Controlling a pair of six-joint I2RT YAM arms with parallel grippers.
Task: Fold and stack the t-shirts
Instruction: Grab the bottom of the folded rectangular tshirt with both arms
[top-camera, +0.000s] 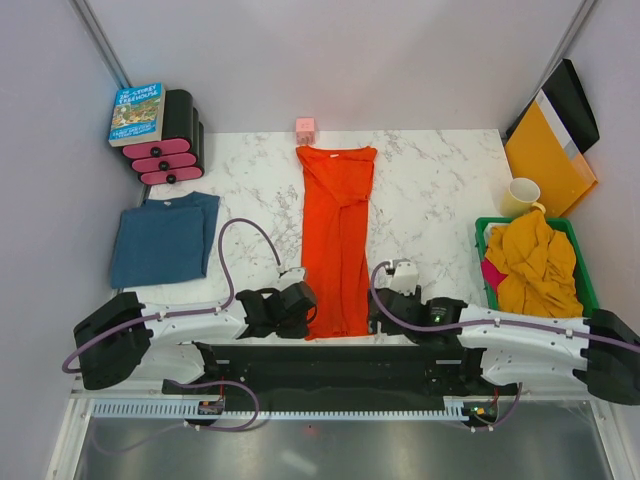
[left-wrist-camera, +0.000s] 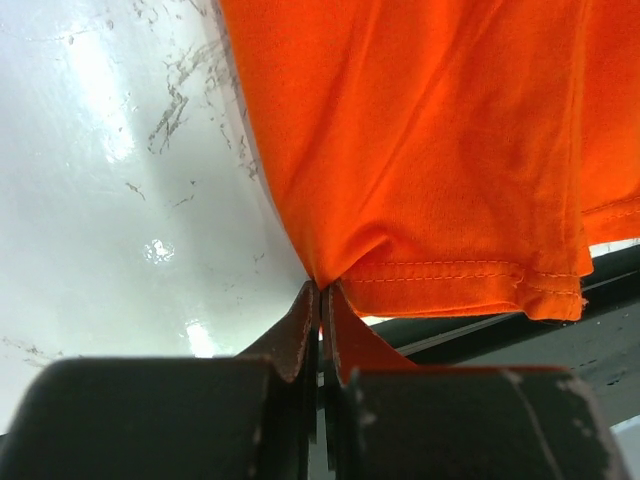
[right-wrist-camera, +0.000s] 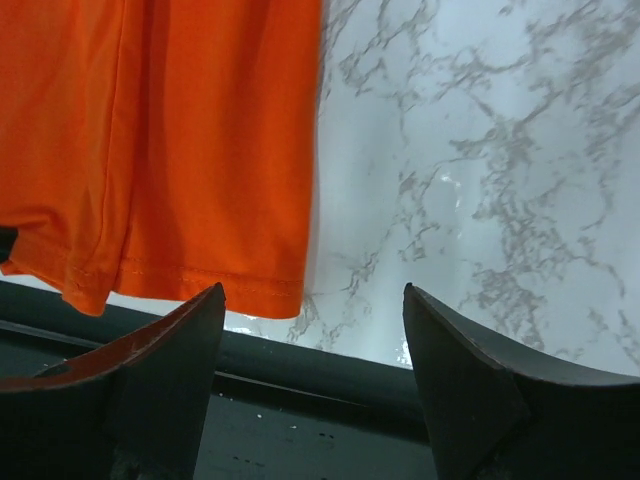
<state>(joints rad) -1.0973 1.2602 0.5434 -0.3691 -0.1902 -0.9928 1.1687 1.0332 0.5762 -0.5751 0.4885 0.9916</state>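
The orange-red t-shirt (top-camera: 337, 240) lies on the marble table (top-camera: 430, 190), folded into a long narrow strip, collar far, hem near. My left gripper (top-camera: 305, 318) is shut on its near left hem corner (left-wrist-camera: 330, 268). My right gripper (top-camera: 378, 318) is open and empty just right of the near right hem corner (right-wrist-camera: 270, 285). The dark teal-blue t-shirt (top-camera: 165, 238) lies folded at the left. Mustard-yellow (top-camera: 535, 262) and pink (top-camera: 490, 274) shirts are bunched in a green basket (top-camera: 484, 229) at the right.
A small pink cube (top-camera: 305, 128) sits beyond the shirt's collar. A pink-and-black drawer unit with a book (top-camera: 137, 113) on top stands at the back left. A pale yellow mug (top-camera: 522, 196) and a yellow-orange folder (top-camera: 548, 160) stand at the back right.
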